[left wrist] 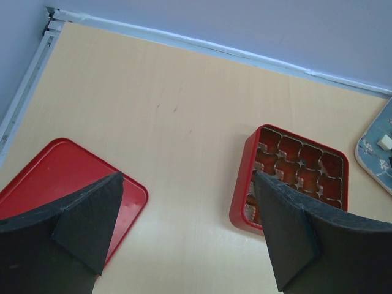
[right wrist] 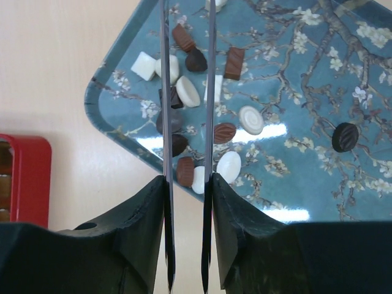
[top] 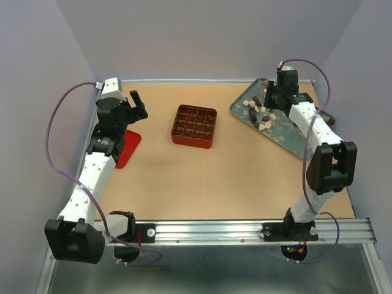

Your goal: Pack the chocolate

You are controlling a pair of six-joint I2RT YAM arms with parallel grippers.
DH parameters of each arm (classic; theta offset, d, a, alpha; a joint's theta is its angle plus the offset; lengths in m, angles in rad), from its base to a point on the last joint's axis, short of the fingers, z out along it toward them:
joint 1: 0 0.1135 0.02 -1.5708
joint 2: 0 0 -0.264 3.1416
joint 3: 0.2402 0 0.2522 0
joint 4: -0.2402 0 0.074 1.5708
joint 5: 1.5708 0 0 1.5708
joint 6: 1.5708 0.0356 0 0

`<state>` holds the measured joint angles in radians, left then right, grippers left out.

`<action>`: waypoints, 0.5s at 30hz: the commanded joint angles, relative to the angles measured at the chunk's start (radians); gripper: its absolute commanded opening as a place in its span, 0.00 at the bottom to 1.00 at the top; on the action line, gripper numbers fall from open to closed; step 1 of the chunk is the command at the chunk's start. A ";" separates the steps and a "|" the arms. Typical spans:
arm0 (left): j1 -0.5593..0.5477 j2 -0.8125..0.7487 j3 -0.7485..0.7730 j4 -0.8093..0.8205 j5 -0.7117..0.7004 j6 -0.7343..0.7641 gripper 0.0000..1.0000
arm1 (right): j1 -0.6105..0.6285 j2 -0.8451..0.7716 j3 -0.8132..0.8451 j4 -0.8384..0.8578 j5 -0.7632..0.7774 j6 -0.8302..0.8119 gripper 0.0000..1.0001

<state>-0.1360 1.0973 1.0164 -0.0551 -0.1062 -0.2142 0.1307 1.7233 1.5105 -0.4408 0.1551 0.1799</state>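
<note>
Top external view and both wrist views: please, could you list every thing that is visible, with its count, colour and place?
chocolate pieces: over a dozen, dark brown, reddish brown, cream white, loose on the tray
tray: one, blue with blossoms, far right of table
gridded box: one, red, middle of table
flat lid: one, red, left side
tongs: one pair, metal, over the chocolates
table: one, tan
left claw: black, open, empty
right claw: black, shut on tongs
</note>
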 commanded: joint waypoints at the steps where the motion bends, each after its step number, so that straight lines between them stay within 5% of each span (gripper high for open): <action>1: -0.004 -0.005 0.047 0.020 -0.010 0.015 0.99 | -0.020 0.013 0.017 0.037 0.023 0.007 0.41; 15: -0.004 -0.007 0.047 0.018 -0.012 0.016 0.99 | -0.039 0.087 0.028 0.039 0.049 0.021 0.43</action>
<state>-0.1360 1.0973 1.0164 -0.0589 -0.1066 -0.2134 0.1043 1.8065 1.5105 -0.4416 0.1783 0.1886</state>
